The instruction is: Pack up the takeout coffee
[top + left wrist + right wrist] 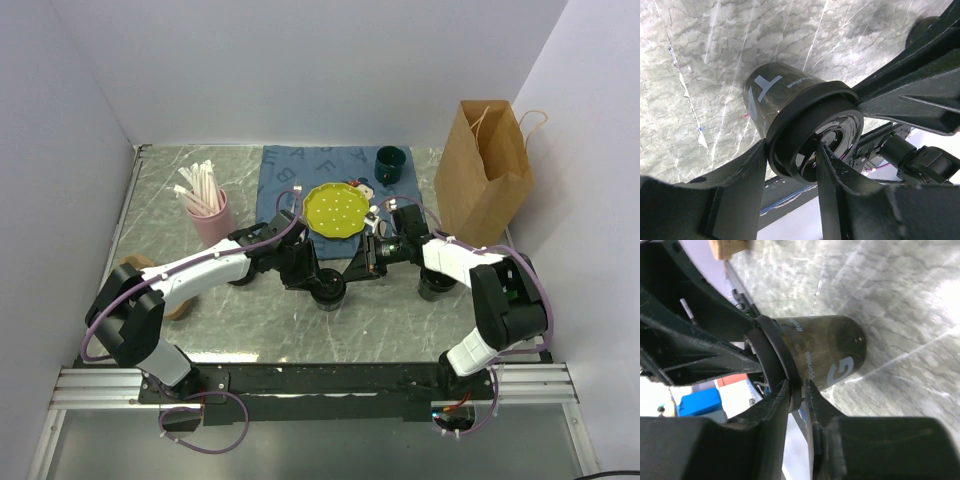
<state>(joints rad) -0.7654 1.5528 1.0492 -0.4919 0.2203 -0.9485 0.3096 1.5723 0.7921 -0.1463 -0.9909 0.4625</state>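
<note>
Left hand [791,150]: fingers part-way open and set on the lid [840,127]. One finger lies against the outside of its rim, the other across its top. It looks like a pinch on the rim, though I cannot tell how firm it is.
Right hand [797,387]: fingers nearly together, with a thin slice of the lid's rim nipped between them. It comes at the cup from the side opposite the left hand.
Takeout coffee [330,290]: upright on the counter [400,325], between the two hands and just in front of the plate. It is a dark cup with white lettering down its side, and its base is on the marble, not lifted.
Lid fit: the lid sits level around the cup's mouth in both wrist views. I cannot tell whether it is pressed fully home.
Plate [335,210]: yellow-green, on the blue cloth [285,165], just behind the cup.
Pink cup of straws [210,215]: far left, apart from the work.
Green mug [390,163]: at the cloth's far right corner, untouched.
Paper bag [485,175]: upright at the far right, mouth up, well apart from the cup. Its inside is not visible.
Done, by my reading: the cup is capped and both hands are on the lid, so this is probably the seating or checking of the lid.
Left, by my reading: one hand must let go and the other take a proper hold. The cup then has to be lifted clear, carried right and back past the plate, and lowered upright into the bag.
Stage: early to middle, as the packing itself has not begun.
</note>
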